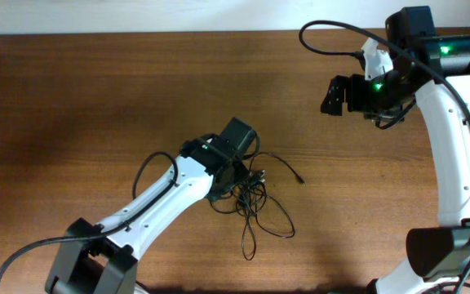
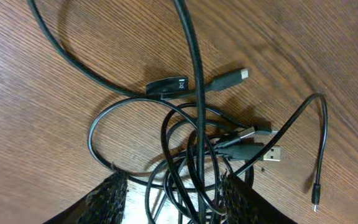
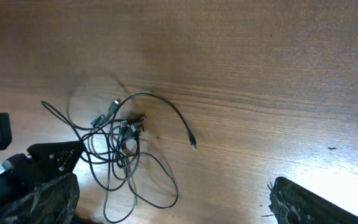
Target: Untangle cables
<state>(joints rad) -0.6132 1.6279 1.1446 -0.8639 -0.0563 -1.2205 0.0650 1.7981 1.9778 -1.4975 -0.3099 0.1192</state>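
Observation:
The cables are thin black cords tangled in loose loops on the wooden table, right of centre. One loose end trails off to the right. My left gripper is down over the left part of the tangle. In the left wrist view its fingers are open, with several cords running between them. A silvery USB plug and a slim plug lie just beyond. My right gripper hangs high at the far right, open and empty, looking down on the tangle.
The left arm reaches in from the front left, and its wrist shows in the right wrist view. The right arm's column stands along the right edge. Bare wood table spreads around the tangle.

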